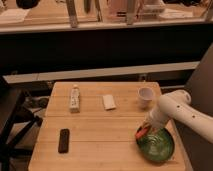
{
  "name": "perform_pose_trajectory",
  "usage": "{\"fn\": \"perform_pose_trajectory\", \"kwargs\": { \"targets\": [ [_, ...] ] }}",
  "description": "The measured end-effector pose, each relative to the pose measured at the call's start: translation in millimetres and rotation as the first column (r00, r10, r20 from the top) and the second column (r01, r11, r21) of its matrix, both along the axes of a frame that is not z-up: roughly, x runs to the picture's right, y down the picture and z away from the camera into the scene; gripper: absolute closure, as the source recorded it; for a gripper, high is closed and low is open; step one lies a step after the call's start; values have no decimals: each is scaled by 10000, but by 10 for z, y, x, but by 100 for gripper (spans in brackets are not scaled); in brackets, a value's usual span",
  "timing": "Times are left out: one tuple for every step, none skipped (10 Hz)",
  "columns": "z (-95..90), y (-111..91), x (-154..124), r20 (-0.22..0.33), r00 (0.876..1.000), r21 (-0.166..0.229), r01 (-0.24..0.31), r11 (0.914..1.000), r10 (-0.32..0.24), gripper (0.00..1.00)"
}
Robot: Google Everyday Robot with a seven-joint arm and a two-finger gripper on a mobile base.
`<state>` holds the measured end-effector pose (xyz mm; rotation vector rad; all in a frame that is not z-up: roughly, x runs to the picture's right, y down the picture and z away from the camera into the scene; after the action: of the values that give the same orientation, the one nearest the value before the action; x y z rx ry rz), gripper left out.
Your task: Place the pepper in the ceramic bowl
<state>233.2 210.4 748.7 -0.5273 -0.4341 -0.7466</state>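
Pepper [142, 132] at rim of ceramic bowl [161, 148], pincer [148, 128] right above, grip unclear, pale wooden table [100, 136] before dark wall [100, 47].

Light wooden table [100, 130]: a broad bare stretch is left across the middle and front, bounded by a flat black rectangular device [64, 140] near the left edge and the glossy dark-green ceramic bowl [156, 145] at the front right corner. The back row is taken up by a small pale bottle [74, 98], a white folded packet [109, 102] and a small white cup [145, 95], set well apart with passable gaps between. The bowl's left rim is occupied by the gripper [146, 129] and the small orange-red pepper [142, 133]. The right side is barred by the white robot arm [175, 107].
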Motion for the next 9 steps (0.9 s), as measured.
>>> {"fn": "perform_pose_trajectory", "kwargs": {
  "targets": [
    [-2, 2, 2, 7, 10000, 9, 16, 10000, -16, 100],
    [-3, 4, 3, 12, 10000, 13, 27, 10000, -27, 100],
    [-5, 6, 6, 13, 10000, 19, 37, 10000, -37, 100],
    [-6, 10, 7, 18, 10000, 21, 46, 10000, -46, 100],
    [-10, 9, 10, 19, 10000, 35, 66, 10000, -66, 99],
    [-13, 11, 13, 24, 10000, 46, 85, 10000, -85, 94],
    [-14, 13, 13, 28, 10000, 53, 94, 9999, -94, 94],
    [-16, 13, 15, 28, 9999, 59, 105, 9999, -105, 94],
    [-17, 15, 16, 33, 9999, 65, 121, 9999, -121, 94]
  ]
}}
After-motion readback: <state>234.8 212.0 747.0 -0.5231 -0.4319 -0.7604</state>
